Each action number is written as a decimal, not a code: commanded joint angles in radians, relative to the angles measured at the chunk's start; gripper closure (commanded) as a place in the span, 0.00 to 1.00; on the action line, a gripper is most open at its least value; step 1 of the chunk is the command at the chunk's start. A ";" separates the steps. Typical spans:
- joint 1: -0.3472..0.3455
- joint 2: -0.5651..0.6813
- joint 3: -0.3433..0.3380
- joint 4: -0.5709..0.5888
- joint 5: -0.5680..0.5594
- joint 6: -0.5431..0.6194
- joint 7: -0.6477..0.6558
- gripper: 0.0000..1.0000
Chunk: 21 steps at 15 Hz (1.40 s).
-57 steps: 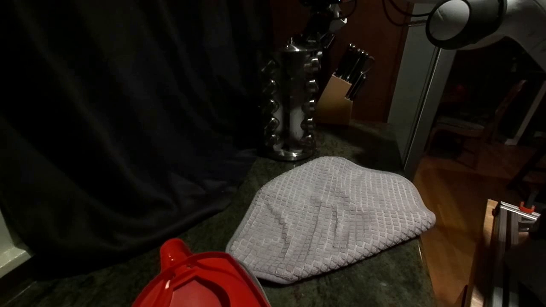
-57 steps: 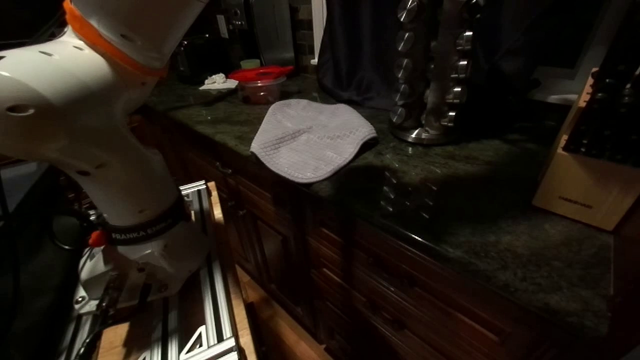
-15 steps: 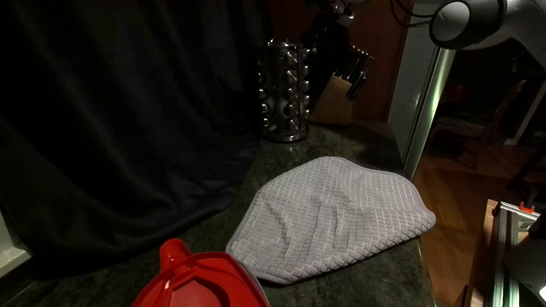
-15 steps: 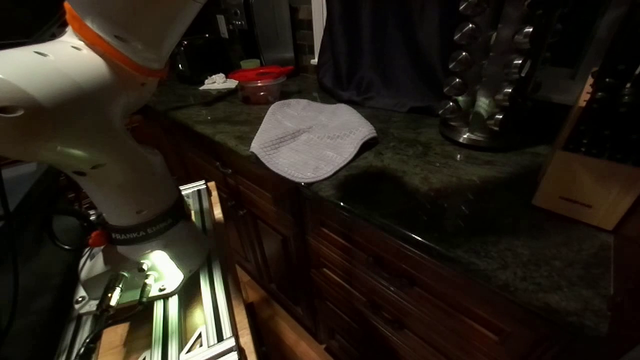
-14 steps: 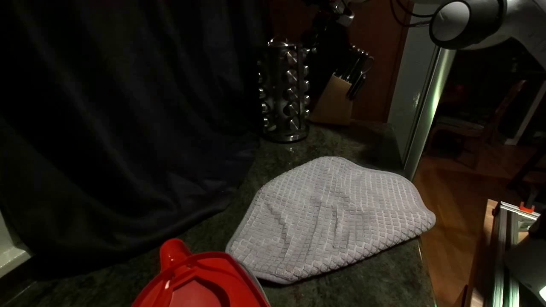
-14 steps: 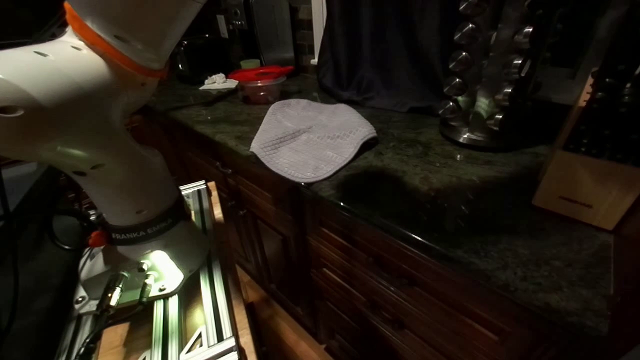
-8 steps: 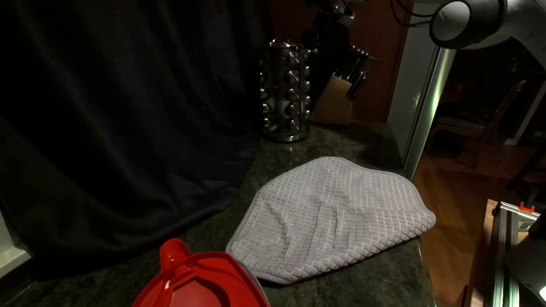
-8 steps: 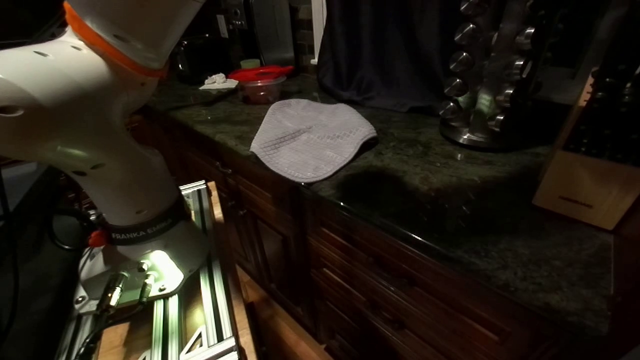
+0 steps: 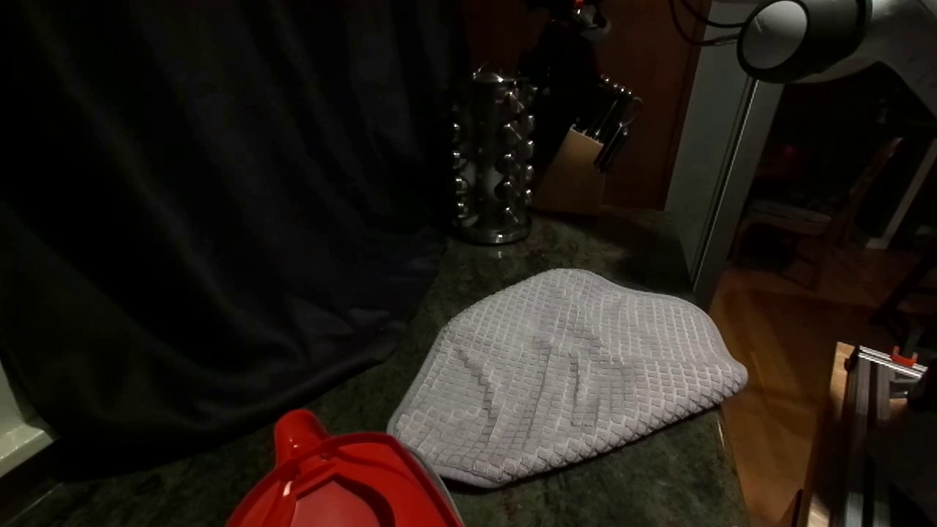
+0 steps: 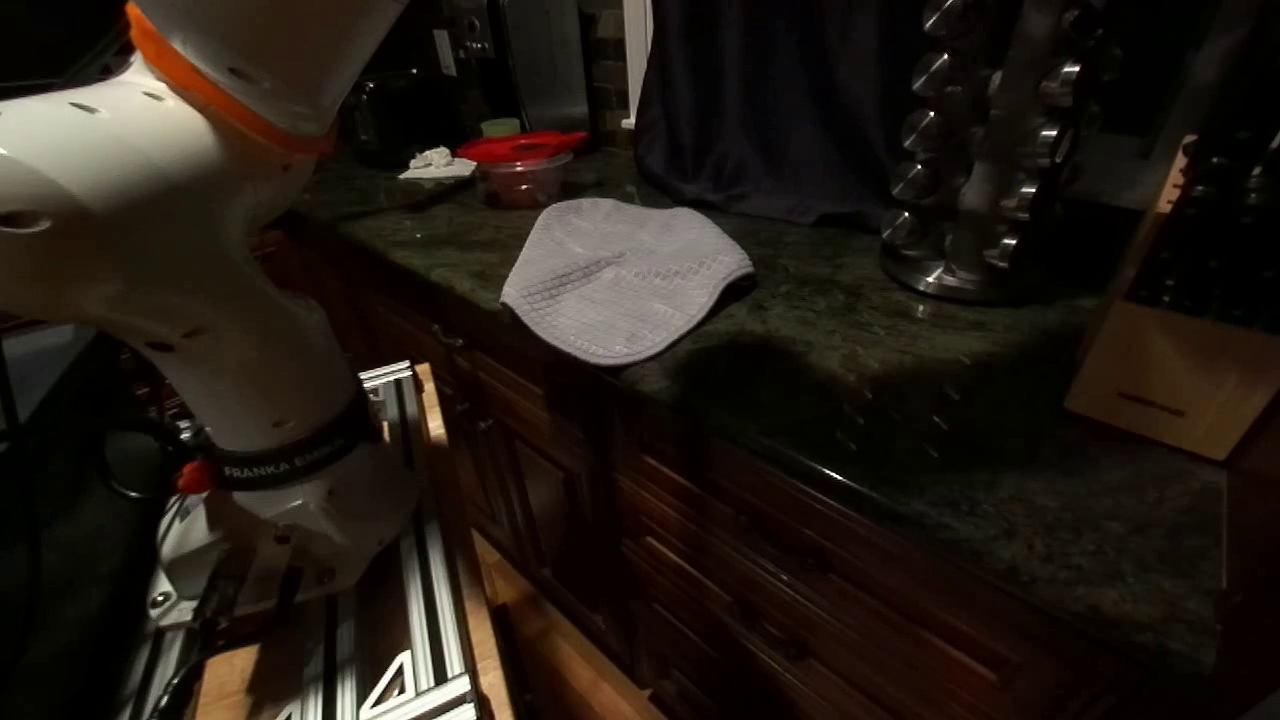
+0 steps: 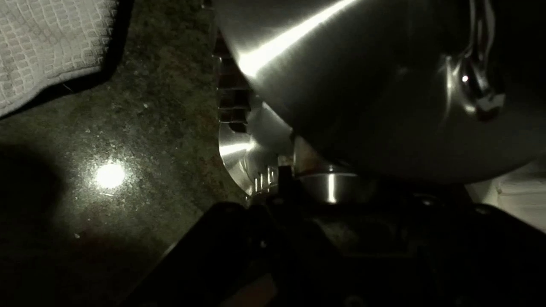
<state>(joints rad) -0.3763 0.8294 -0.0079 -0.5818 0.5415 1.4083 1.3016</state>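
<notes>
A steel spice rack (image 9: 494, 233) with rows of jars stands upright on the counter in both exterior views. In the wrist view its round top (image 11: 384, 85), with a small loop handle, fills the upper right. My gripper (image 11: 355, 192) reaches in low beside it, dark fingers standing partway apart. A jar's shiny cap (image 11: 328, 187) shows between them; darkness hides whether they press on it. In an exterior view the hand is mostly lost in shadow behind the rack's top. A capped jar (image 11: 239, 149) lies just left of the fingers.
A wooden knife block (image 9: 575, 172) stands close behind the rack. The grey towel (image 9: 571, 366) lies crumpled on the counter, near a red-lidded container (image 10: 520, 175). A dark curtain (image 9: 219, 183) hangs alongside. White paper (image 10: 435, 165) lies farther along.
Over several seconds the rack has shifted toward the knife block and turned. Within the last half second its top and jars moved slightly again. The bright light on the robot's base has gone.
</notes>
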 commanded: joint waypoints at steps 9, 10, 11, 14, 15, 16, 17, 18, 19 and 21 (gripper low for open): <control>0.042 -0.014 -0.033 -0.004 -0.088 0.066 -0.079 0.75; 0.047 -0.015 -0.038 -0.003 -0.095 0.071 -0.076 0.75; 0.050 -0.016 -0.040 -0.003 -0.099 0.074 -0.076 0.75; 0.061 -0.020 -0.051 0.000 -0.116 0.087 -0.074 0.75; 0.064 -0.021 -0.054 0.000 -0.122 0.090 -0.073 0.75; 0.068 -0.021 -0.059 0.001 -0.129 0.098 -0.071 0.75; 0.072 -0.022 -0.064 0.002 -0.133 0.102 -0.071 0.75; 0.076 -0.024 -0.067 0.002 -0.138 0.107 -0.071 0.75; 0.079 -0.024 -0.069 0.003 -0.140 0.114 -0.074 0.75; 0.088 -0.029 -0.072 0.006 -0.147 0.124 -0.090 0.75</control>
<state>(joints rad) -0.3036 0.8147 -0.0612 -0.5761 0.4181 1.4723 1.2208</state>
